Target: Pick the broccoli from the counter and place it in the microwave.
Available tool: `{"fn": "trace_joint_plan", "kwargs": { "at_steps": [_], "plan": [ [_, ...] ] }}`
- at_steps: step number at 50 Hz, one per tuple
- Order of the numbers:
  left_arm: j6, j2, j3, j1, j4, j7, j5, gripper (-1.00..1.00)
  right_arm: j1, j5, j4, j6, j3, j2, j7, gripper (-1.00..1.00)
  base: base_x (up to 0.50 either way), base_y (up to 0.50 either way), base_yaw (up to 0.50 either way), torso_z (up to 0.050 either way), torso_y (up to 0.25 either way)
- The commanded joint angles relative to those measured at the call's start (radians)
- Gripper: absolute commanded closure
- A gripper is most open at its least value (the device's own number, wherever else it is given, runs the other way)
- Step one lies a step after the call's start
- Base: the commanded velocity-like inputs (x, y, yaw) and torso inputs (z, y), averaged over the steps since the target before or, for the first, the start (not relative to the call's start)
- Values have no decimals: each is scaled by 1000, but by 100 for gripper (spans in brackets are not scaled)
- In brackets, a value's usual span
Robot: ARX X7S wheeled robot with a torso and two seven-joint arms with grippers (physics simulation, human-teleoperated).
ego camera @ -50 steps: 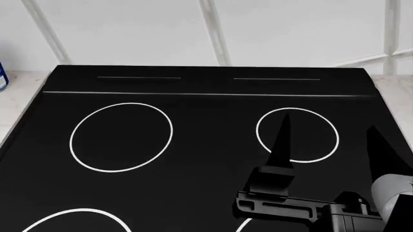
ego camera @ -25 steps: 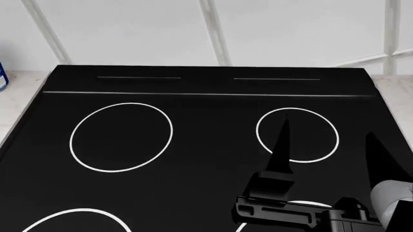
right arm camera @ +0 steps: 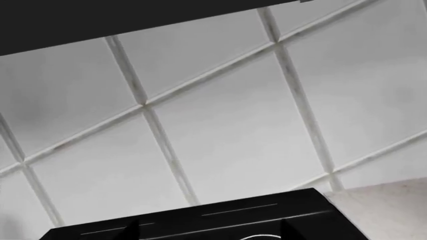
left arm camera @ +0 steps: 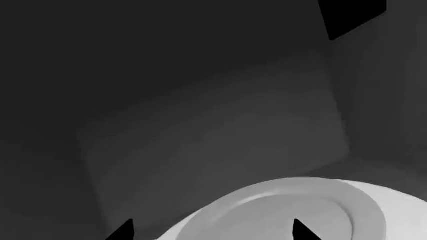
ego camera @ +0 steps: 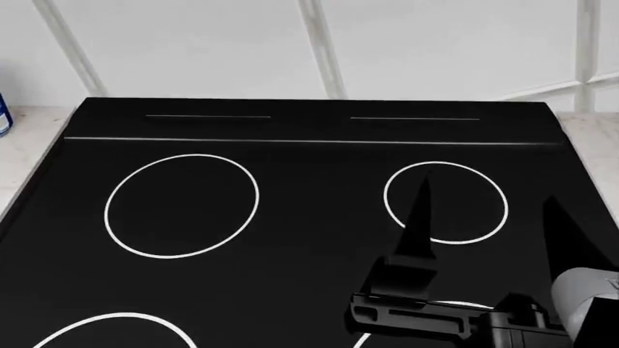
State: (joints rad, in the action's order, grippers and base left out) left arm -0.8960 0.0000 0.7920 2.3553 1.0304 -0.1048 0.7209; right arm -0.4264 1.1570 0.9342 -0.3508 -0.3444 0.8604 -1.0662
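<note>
The broccoli does not show in any view. In the left wrist view, my left gripper (left arm camera: pixel 212 231) is open with nothing between its two dark fingertips (left arm camera: pixel 124 231). It hangs over a white plate (left arm camera: pixel 287 210) inside a dim grey chamber (left arm camera: pixel 200 125) that looks like the microwave's inside. In the head view, my right gripper (ego camera: pixel 493 217) is open and empty above the front right of the glossy black stove top (ego camera: pixel 290 239). In the right wrist view, my right gripper (right arm camera: pixel 210 231) faces the stove's back edge (right arm camera: pixel 200 220). The off-white counter (ego camera: pixel 19 152) flanks the stove.
A tiled white wall (ego camera: pixel 320 43) rises behind the stove. A blue item (ego camera: pixel 4 112) stands at the far left edge on the counter. More counter (ego camera: pixel 595 138) lies right of the stove. A dark overhang (right arm camera: pixel 100 20) crosses the right wrist view.
My right gripper has sunk slightly and shifted a little to the left over the stove, still open. Nothing else has moved.
</note>
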Motion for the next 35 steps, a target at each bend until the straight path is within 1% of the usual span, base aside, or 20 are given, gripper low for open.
{"fn": "trace_joint_plan", "kwargs": {
  "at_steps": [1,2,8,10,12,13,14,18,19,20,21,24,26,27,28,29,30,31,33,35],
  "plan": [
    [-63,0,-295,1,-83,46,-198,-100,-13,1,-12,0,-1,0,13,-100,0,0,0,0,0],
    [-65,0,-351,1,-73,26,-228,-100,-19,-1,-17,-4,-5,-2,15,-100,0,0,0,0,0],
    [-100,0,-517,1,-116,81,-367,-100,-36,-4,-31,-11,-14,-11,29,-100,0,0,0,0,0],
    [-137,-1,-630,1,-165,86,-435,-100,-36,-8,-38,-10,-15,-11,36,-100,0,0,0,0,0],
    [-189,-22,-681,-16,-261,51,-427,-100,-41,-7,-40,-13,-17,-10,40,-100,0,0,0,0,0],
    [-312,-40,-739,-95,-411,-5,-391,-100,-42,-7,-41,-14,-17,-9,42,-100,0,0,0,0,0],
    [-375,-51,-747,-144,-561,-27,-376,-100,-42,-8,-43,-15,-19,-10,44,-100,0,0,0,0,0],
    [-668,-50,-928,-326,-1071,-164,-310,-100,-37,-5,-42,-13,-17,0,52,-100,0,0,0,0,0],
    [-674,-66,-948,-347,-1097,-253,-212,-100,-36,-5,-41,-12,-16,2,52,-100,0,0,0,0,0],
    [-674,-134,-932,-396,-1174,-403,-62,-100,-35,-5,-41,-13,-16,5,52,-100,0,0,0,0,0],
    [-674,-188,-957,-429,-1204,-553,88,-100,-33,-6,-41,-14,-16,8,53,-100,0,0,0,0,0],
    [-665,-252,-984,-495,-1251,-1003,538,-100,-29,-10,-41,-13,-17,9,56,-100,0,0,0,0,0],
    [-539,-349,-922,-585,-1330,-1303,838,-100,-24,-13,-42,-13,-21,7,58,-100,0,0,0,0,0],
    [-443,-427,-867,-623,-1398,-1453,988,-100,-27,-10,-41,-15,-22,9,58,-100,0,0,0,0,0],
    [-385,-473,-828,-636,-1434,-1463,1138,-100,-27,-9,-40,-16,-21,10,57,-100,0,0,0,0,0],
    [-280,-559,-767,-664,-1503,-1464,1288,-100,-27,-5,-37,-16,-20,14,57,-100,0,0,0,0,0],
    [-230,-601,-733,-665,-1535,-1463,1405,-100,-29,-3,-36,-17,-19,16,55,-100,0,0,0,0,0],
    [-157,-673,-687,-665,-1589,-1464,1438,-100,-27,-1,-35,-17,-18,19,54,-100,0,0,0,0,0],
    [-42,-779,-623,-660,-1667,-1463,1489,-100,-24,-4,-33,-18,-22,17,54,-100,0,0,0,0,0],
    [37,-837,-587,-658,-1716,-1461,1527,-100,-27,1,-28,-21,-24,17,52,-100,0,0,0,0,0]
  ]
}}
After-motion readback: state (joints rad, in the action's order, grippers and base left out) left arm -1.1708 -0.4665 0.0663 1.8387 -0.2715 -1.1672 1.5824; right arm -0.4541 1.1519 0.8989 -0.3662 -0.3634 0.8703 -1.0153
